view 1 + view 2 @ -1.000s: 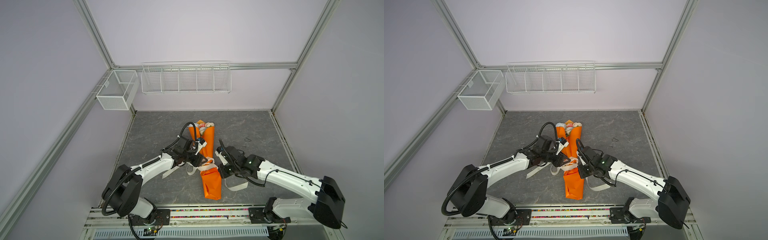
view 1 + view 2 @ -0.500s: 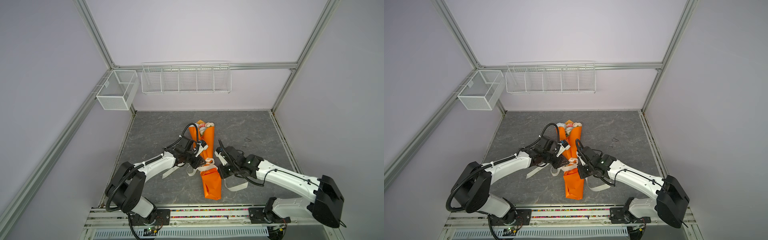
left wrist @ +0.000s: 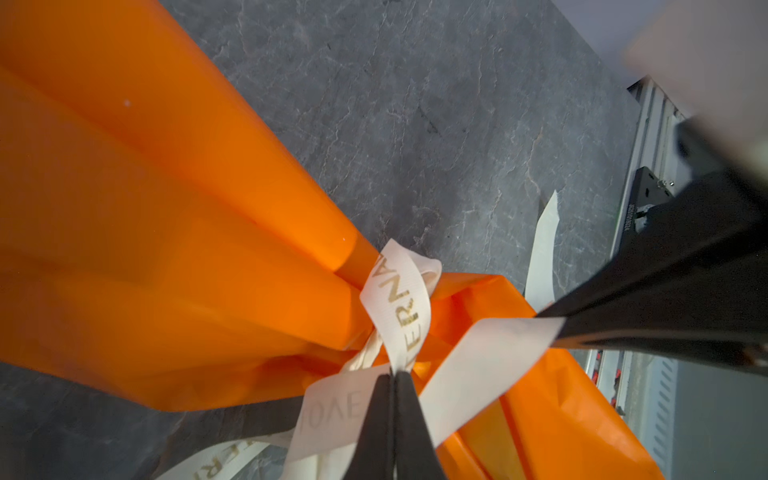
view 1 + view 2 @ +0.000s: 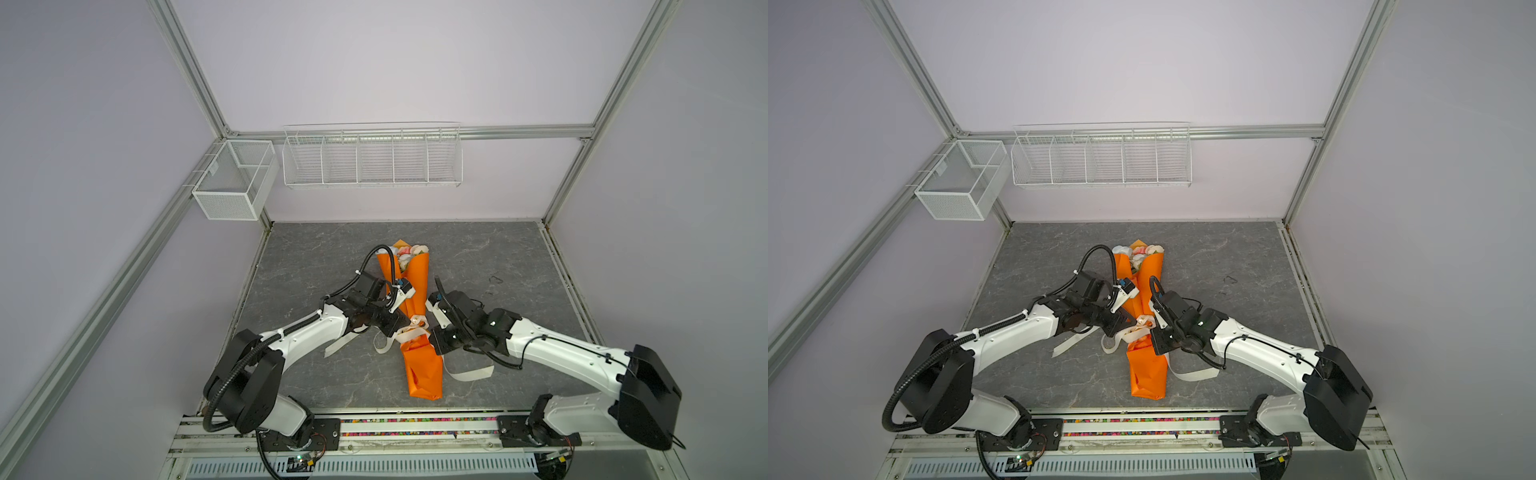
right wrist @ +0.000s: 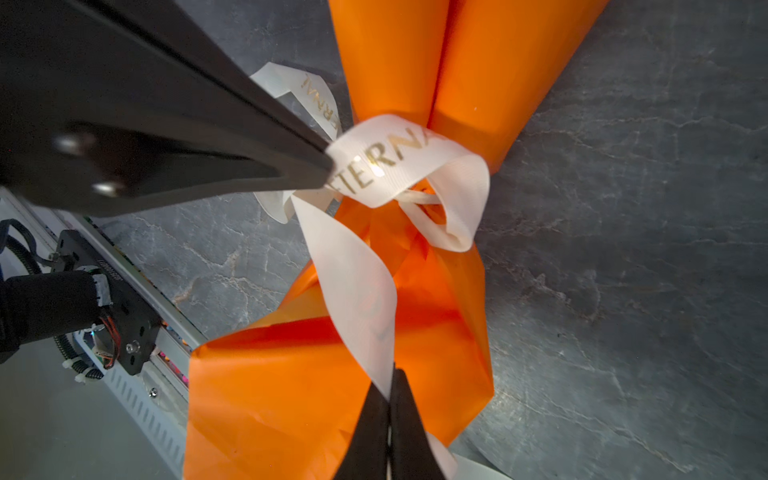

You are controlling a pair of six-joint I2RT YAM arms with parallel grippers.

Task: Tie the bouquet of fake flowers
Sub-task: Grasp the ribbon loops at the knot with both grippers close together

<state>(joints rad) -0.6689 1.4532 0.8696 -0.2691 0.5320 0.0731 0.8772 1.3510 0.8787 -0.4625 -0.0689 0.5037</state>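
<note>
white-shelled arms — black joints, ribbed black cable, tapered matte-black claw fingers, two silver screws

Both top views were brightly and evenly lit by diffuse light, and only faint, soft shadows were cast beneath the arms on the grey tabletop. The frame posts were splayed outward towards the edges by wide-angle distortion. In the wrist views the orange paper was rendered heavily saturated, with a brighter glow along its folds. A glint was caught on the gold lettering of the ribbon. The left gripper was seen soft and out of focus close to the lens, and a pale shape was blurred entirely.
</note>
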